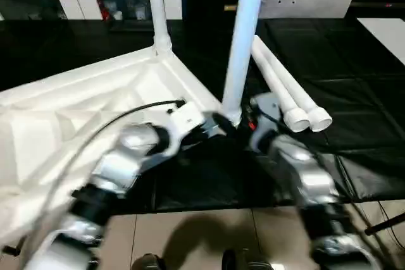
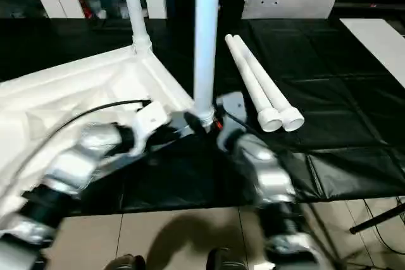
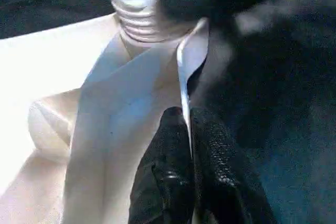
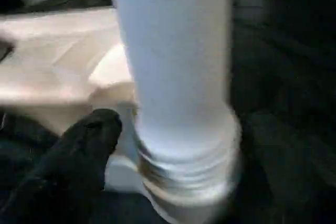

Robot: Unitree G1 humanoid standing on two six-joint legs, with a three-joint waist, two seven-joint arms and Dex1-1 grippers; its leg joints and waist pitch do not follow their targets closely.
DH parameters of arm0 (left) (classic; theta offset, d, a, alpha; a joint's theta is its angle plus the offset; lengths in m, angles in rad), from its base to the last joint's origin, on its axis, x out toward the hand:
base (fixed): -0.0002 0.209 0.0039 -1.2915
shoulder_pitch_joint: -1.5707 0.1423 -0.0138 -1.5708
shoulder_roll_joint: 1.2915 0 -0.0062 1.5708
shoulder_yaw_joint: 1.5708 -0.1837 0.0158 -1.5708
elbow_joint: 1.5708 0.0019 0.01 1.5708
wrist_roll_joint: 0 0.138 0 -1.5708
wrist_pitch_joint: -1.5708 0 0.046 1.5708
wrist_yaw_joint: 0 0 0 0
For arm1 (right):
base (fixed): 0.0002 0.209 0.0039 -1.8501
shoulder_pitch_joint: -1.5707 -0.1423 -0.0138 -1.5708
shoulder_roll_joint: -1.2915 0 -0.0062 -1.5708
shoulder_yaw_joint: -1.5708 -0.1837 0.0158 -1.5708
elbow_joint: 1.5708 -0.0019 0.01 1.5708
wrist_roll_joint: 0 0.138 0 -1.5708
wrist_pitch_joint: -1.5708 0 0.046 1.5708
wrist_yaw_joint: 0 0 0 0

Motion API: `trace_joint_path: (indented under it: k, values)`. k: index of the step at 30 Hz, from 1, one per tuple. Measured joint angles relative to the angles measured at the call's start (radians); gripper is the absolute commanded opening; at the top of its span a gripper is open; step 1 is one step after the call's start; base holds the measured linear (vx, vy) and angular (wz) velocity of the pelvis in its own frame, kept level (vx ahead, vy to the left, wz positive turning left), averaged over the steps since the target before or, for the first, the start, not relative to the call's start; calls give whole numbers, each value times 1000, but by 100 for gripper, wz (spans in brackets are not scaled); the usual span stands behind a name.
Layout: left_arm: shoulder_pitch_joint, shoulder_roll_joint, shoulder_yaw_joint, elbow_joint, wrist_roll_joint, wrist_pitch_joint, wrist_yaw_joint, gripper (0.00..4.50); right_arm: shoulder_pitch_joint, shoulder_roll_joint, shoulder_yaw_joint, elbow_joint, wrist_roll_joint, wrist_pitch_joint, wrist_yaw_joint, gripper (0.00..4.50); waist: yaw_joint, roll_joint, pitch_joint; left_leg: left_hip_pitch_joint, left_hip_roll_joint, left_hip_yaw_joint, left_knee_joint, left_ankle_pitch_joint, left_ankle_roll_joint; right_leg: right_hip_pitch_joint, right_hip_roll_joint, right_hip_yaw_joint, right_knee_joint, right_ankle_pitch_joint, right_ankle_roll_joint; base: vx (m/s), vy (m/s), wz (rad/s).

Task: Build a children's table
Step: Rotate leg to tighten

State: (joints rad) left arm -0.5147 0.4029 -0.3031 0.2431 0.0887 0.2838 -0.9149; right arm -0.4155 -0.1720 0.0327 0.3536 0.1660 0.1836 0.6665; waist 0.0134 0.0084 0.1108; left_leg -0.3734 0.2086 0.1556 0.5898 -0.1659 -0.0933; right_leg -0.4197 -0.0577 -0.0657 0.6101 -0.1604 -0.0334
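the left gripper [image 3: 188,129] is clenched on the thin rim of the upturned table top [image 1: 76,112], just below the near corner socket. the standing leg [image 4: 178,77] rises from that socket, close beside the right gripper [image 1: 248,123]; i cannot tell whether that gripper grips or is released.

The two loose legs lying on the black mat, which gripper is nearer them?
Right. The right gripper is at the near upright leg's base, beside the loose legs; the left gripper pinches the tabletop rim farther away.

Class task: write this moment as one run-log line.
Left pincer: shut on tabletop rim | near leg: upright in corner socket | two spare legs: lying on mat
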Motion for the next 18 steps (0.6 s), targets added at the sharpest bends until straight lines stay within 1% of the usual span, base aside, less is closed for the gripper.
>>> trace_joint_path:
  k: [1, 2, 6, 9, 11, 12, 13, 14, 16, 17, 18]
  values:
    - [0, 23, -6, 1, -5, -22, -35, 0, 0, -38, 19, -3, -2, -15, 54, 444, 5, 0, 0, 0, 0, 0, 0, 0, 0, 0, 0, 0, 0, 0, 0, 0, 0, 0]
    - [0, 45, -11, 2, -11, -41, -70, 0, 0, -76, 33, -8, -4, -31, 111, 444, 14, 0, 0, 1, 0, 0, 0, 0, 0, 1, 0, 0, 0, 0, 0, 0, 0, 0]
    - [-3, 71, -25, 18, -19, -107, -152, 0, -3, -110, 58, -19, -6, -58, 203, 444, 30, 0, 0, 1, 0, 0, 1, 0, 0, 2, -3, 1, 0, 0, 0, 0, 0, 0]
    - [-10, 99, -44, 38, -46, -163, -233, 0, -10, -168, 85, -19, 22, -64, 330, 444, 35, 0, 0, 1, -1, 0, 2, 0, 1, 3, -3, 2, 0, 0, 0, 0, 0, 0]
    - [-13, 108, -48, 50, -55, -188, -265, 0, -11, -192, 92, -19, 35, -64, 391, 444, 39, 0, 0, 2, 0, 0, 2, 0, 1, 3, -3, 1, 0, 0, 0, 0, 0, 0]
    - [-16, 111, -51, 55, -54, -197, -277, 0, -11, -197, 98, -19, 37, -63, 417, 428, 40, 0, 0, 2, 0, 0, 2, 0, 1, 3, -3, 1, 0, 0, 0, 0, 0, 0]
    - [-21, 113, -55, 60, -55, -206, -287, 0, -12, -201, 107, -19, 37, -63, 441, 428, 41, 0, 0, 3, 0, 0, 2, 0, 1, 3, -2, 1, 1, 0, 0, 0, 0, 0]
    - [-30, 115, -63, 68, -54, -216, -299, 0, -13, -208, 122, -19, 37, -64, 468, 409, 43, 0, 0, 3, 0, 0, 2, 0, 1, 3, -2, 1, 1, 0, 0, 0, 0, 0]
    - [-39, 115, -70, 79, -54, -227, -312, 0, -17, -216, 142, -17, 36, -66, 500, 406, 43, 0, 0, 2, 0, 0, 2, 0, 1, 3, -2, 1, 1, 0, 0, 0, 0, 0]
    - [-44, 115, -71, 87, -54, -233, -320, 0, -22, -220, 152, -17, 34, -69, 512, 389, 43, 0, 0, 2, 0, 0, 2, 0, 1, 3, -3, 1, 1, 0, 0, 0, 0, 0]
    - [-45, 115, -71, 90, -54, -239, -325, 0, -23, -223, 154, -16, 33, -72, 519, 389, 43, 0, 0, 2, 0, 0, 2, 0, 1, 3, -3, 1, 0, 0, 0, 0, 0, 0]
